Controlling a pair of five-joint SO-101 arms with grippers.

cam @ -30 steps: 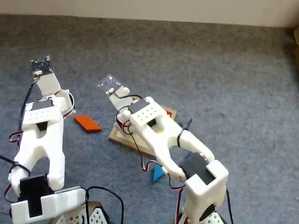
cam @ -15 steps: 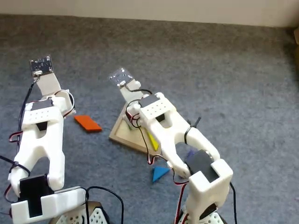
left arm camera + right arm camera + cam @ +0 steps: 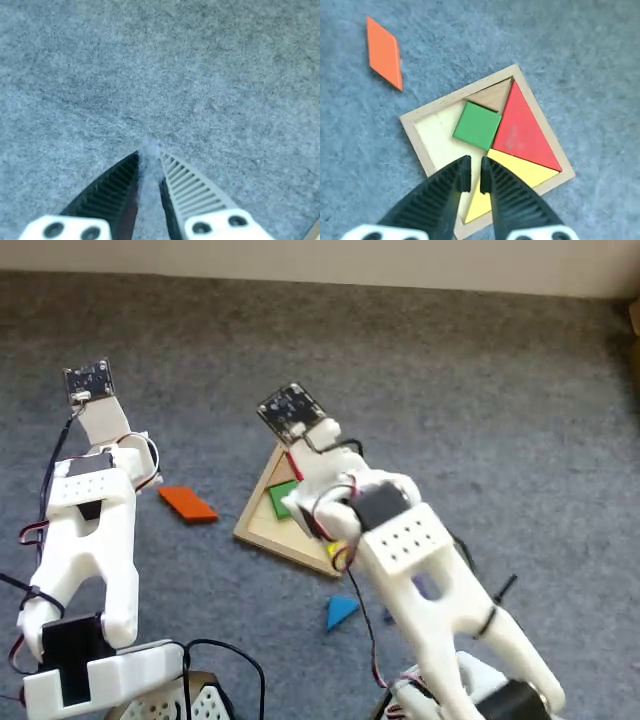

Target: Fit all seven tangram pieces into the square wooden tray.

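Four pieces in tray [image 3: 434,137]: red triangle [image 3: 522,132], yellow triangle [image 3: 520,172], green square [image 3: 477,125], brown triangle [image 3: 494,95]. Right arm lifted off tray within last second. Right end effector [image 3: 475,162] hangs above it, nearly closed, empty, so placing seems finished. Orange piece [image 3: 384,52] at 9 o'clock of tray, blue triangle [image 3: 341,611] at 5 o'clock, both free on worktop. Left end effector [image 3: 149,152] closed, empty.
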